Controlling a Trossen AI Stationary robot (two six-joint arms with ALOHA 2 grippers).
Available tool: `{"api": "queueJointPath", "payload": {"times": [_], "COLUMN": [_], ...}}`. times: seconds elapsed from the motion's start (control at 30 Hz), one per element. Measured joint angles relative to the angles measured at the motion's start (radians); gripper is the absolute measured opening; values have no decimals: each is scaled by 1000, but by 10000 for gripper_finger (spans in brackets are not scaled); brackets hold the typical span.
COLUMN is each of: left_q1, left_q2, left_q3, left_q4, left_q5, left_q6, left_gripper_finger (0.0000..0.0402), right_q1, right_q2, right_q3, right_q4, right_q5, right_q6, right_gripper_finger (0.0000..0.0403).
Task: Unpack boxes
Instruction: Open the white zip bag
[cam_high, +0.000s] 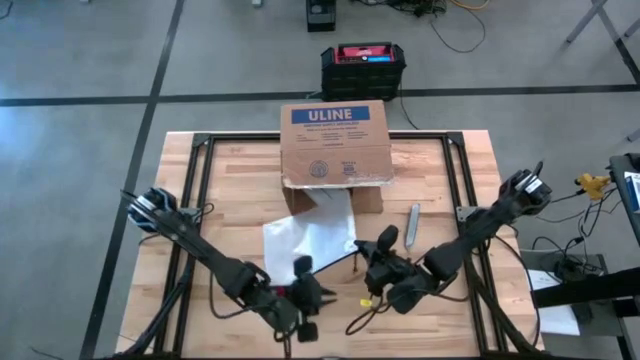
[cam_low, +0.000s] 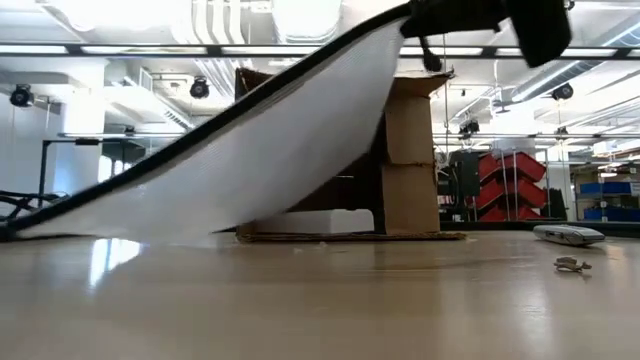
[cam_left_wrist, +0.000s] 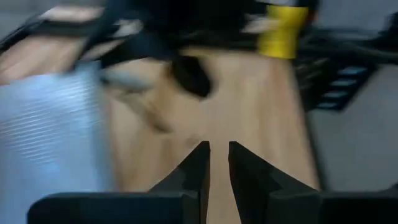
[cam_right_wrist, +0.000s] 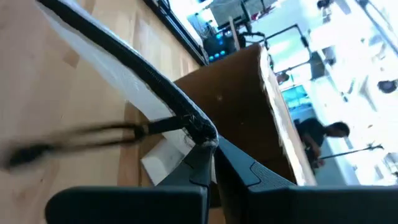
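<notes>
The cardboard box (cam_high: 336, 143) is set on its side at the far middle of the counter (cam_high: 440, 180), its opening turned toward the arms. A white bag (cam_high: 312, 237) with a dark edge trails out of it, pinched at a corner by the clenched right hand (cam_high: 366, 251). The left hand (cam_left_wrist: 217, 163), near the front edge, is seen slightly parted and, as far as the blurred view allows, empty. The box is judged light and stiff, best gripped by a flap; the bag looks limp and slippery.

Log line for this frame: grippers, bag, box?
right gripper: shut on plastic bag corner, lifting | left gripper: slightly open, empty, near table front | cardboard box: open side facing arms
</notes>
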Motion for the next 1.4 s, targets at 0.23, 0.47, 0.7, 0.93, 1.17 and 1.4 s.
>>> {"api": "queueJointPath", "payload": {"times": [0.23, 0.47, 0.7, 0.93, 1.17, 1.4], "left_q1": [7, 7, -18, -109, -201, -235], "left_q2": [103, 106, 98, 89, 131, 264], "left_q3": [-4, -5, 8, 145, 146, 143], "left_q4": [-9, -419, -580, -534, -249, -228], "left_q5": [-89, -163, -82, -114, -204, -352], "left_q6": [-100, -393, -515, -610, -615, -650], "left_gripper_finger": [32, 25, 25, 25, 25, 25], "right_q1": [18, 50, 48, 6, -15, 5], "right_q2": [-67, -77, -11, 112, 282, 388], "right_q3": [0, 0, 0, 44, 234, 351], "right_q4": [-267, -310, -120, 63, 69, 64], "right_q5": [-19, -284, -435, -462, -424, -372], "right_q6": [256, 420, 479, 409, 231, 91], "right_gripper_finger": [0, 0, 0, 0, 0, 0]}}
